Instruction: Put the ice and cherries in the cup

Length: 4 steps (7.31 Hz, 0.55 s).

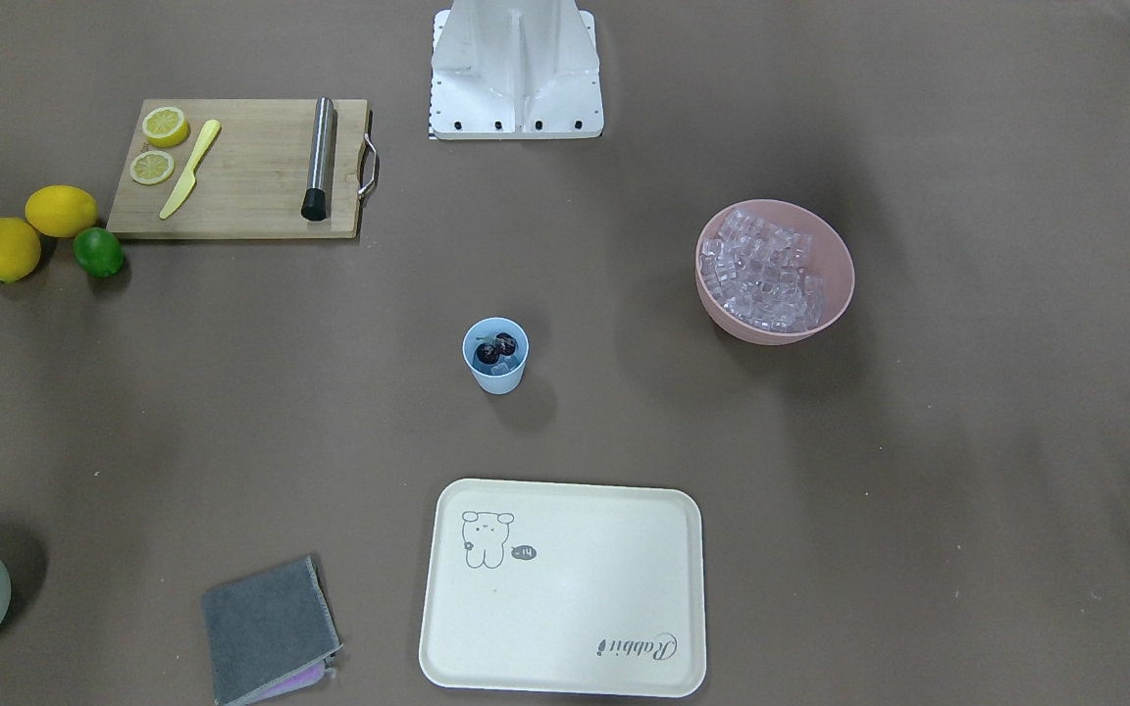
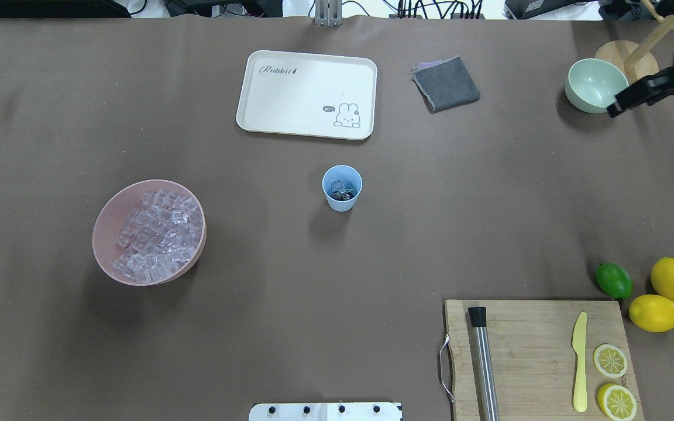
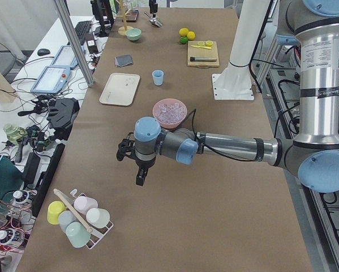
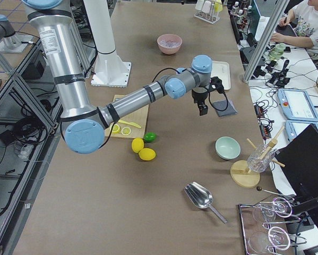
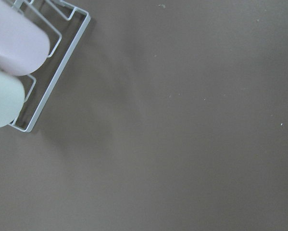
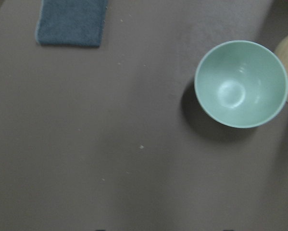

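The light blue cup (image 1: 495,371) stands upright in the middle of the table and also shows in the overhead view (image 2: 342,202). The dark cherries (image 1: 497,348) lie inside it on a few ice cubes. Most of the ice (image 1: 766,273) fills the pink bowl (image 1: 825,245) on the robot's left. My left gripper (image 3: 140,180) hangs over bare table far from the cup, near a rack of cups; it is open. My right gripper (image 2: 615,109) hovers by the pale green bowl (image 2: 591,85); its fingers read as one dark bar.
A cream tray (image 1: 565,657) lies beyond the cup. A grey cloth (image 1: 266,628) lies beside it. A wooden cutting board (image 1: 251,186) holds lemon slices, a yellow knife and a steel rod. Two lemons (image 1: 60,210) and a lime (image 1: 97,252) lie beside it.
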Motion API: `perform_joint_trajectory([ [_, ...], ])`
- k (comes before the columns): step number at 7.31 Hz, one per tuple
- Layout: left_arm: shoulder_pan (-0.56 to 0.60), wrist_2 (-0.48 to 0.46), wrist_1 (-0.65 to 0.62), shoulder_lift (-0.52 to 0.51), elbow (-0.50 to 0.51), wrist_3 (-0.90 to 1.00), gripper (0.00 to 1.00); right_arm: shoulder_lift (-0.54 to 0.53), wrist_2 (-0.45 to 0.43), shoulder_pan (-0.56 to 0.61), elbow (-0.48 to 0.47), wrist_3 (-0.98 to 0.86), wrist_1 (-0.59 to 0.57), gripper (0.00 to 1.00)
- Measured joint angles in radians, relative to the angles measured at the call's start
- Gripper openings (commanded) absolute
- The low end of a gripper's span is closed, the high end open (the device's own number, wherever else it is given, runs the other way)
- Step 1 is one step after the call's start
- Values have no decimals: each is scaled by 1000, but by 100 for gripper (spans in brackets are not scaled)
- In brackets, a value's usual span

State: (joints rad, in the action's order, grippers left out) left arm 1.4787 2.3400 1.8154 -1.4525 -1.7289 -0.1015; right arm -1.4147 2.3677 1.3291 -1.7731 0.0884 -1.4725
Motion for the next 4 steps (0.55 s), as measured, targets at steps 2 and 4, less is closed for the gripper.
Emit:
perform_joint_trajectory([
  [2,44,53,3,36,4,21,98,-43,15,82,48,-182,-1,86],
  [4,55,60,14,33,4,21,98,-36,10,105,85,-242,4,85],
])
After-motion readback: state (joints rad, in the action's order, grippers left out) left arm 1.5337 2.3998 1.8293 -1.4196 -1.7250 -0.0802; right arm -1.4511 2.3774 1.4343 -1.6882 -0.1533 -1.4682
